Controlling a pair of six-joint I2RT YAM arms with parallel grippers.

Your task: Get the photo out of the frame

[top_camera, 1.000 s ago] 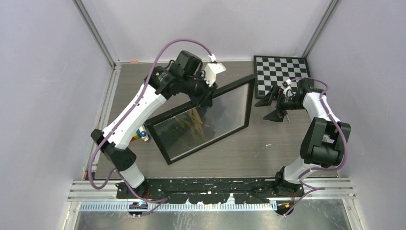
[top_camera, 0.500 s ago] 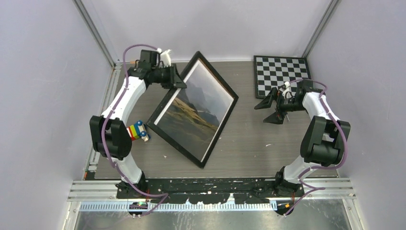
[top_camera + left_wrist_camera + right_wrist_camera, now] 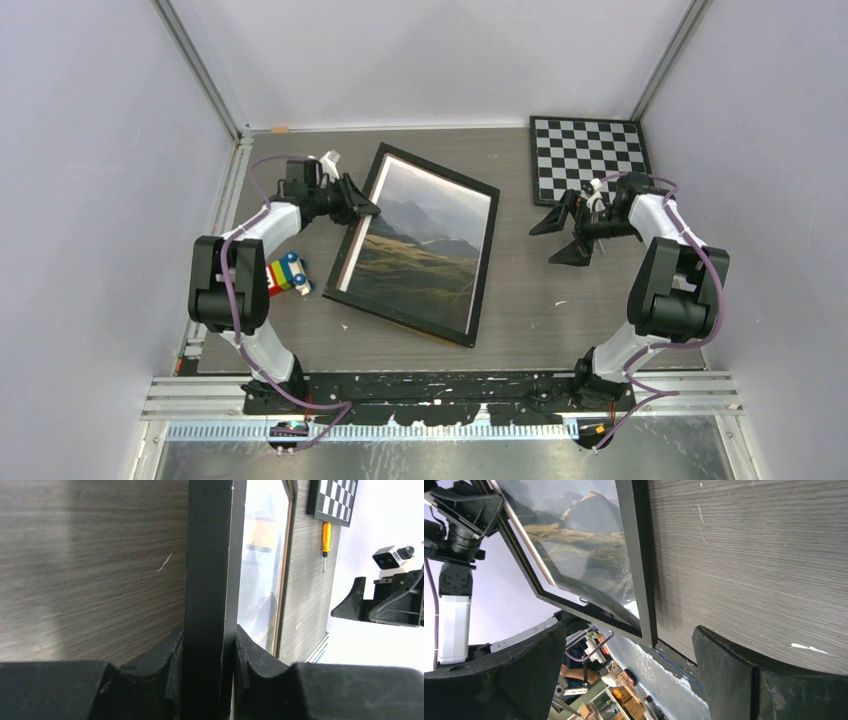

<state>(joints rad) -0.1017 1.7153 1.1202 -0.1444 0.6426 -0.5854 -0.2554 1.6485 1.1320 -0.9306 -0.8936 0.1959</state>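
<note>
The left arm folds sharply at the elbow, and the left gripper [image 3: 362, 208] pinches the frame [image 3: 440, 167] edge between its fingers. The right gripper [image 3: 557, 240] points leftward, fingers spread wide.

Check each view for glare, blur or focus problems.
Top external: evenly lit and sharp, the photo readable with little glare. Left wrist: the glazing of the frame is washed pale by reflections, and the left pincer clamped on its edge is underexposed. Right wrist: the right pincer's fingers are dark close-up shapes; picture otherwise clear.
</note>
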